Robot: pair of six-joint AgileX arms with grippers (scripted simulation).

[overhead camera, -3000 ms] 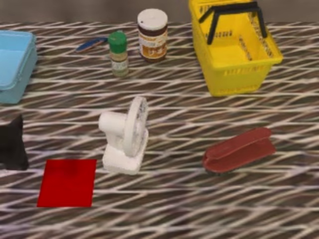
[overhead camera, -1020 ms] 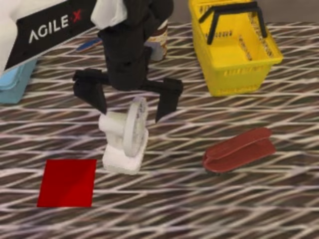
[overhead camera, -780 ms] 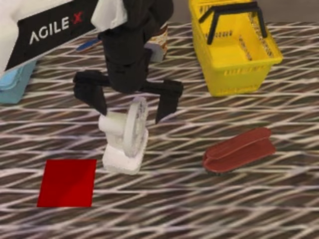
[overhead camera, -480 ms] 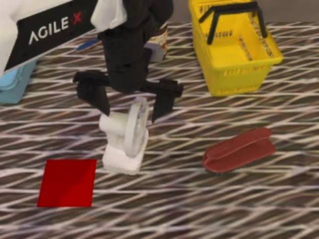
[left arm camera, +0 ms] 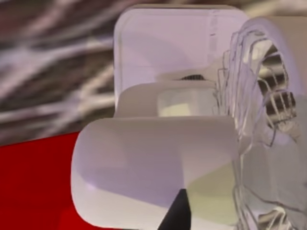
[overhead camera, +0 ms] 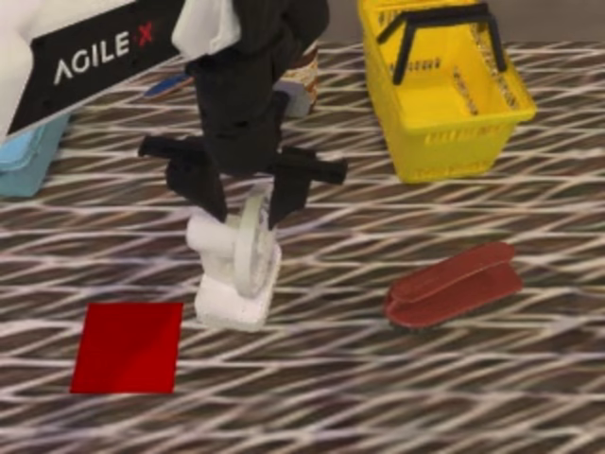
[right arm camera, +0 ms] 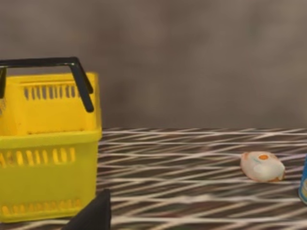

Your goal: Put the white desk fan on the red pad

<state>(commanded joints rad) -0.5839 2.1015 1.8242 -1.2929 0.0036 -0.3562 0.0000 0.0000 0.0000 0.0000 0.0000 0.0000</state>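
Observation:
The white desk fan point(overhead camera: 236, 284) stands upright on its squarish base at the table's middle left, a little right of the red pad point(overhead camera: 127, 347), which lies flat and bare. My left gripper point(overhead camera: 248, 213) hangs over the fan's top, open but narrowed. One finger is over the motor housing and the other is beside the grille. In the left wrist view the fan point(left arm camera: 158, 158) fills the picture, a dark fingertip point(left arm camera: 177, 213) is in front of its housing, and the red pad point(left arm camera: 33, 182) shows beside it. My right arm is outside the top view; a dark part of my right gripper point(right arm camera: 96, 213) shows.
A yellow basket point(overhead camera: 444, 142) with black handles stands at the back right. A dark red stapler point(overhead camera: 454, 284) lies right of the fan. A light blue tray point(overhead camera: 24, 156) sits at the left edge. A jar point(overhead camera: 302, 80) is half hidden behind my left arm.
My left arm came in over the fan, and its fingers have drawn in from wide apart to close about the fan's top. The fan and the pad have not moved.

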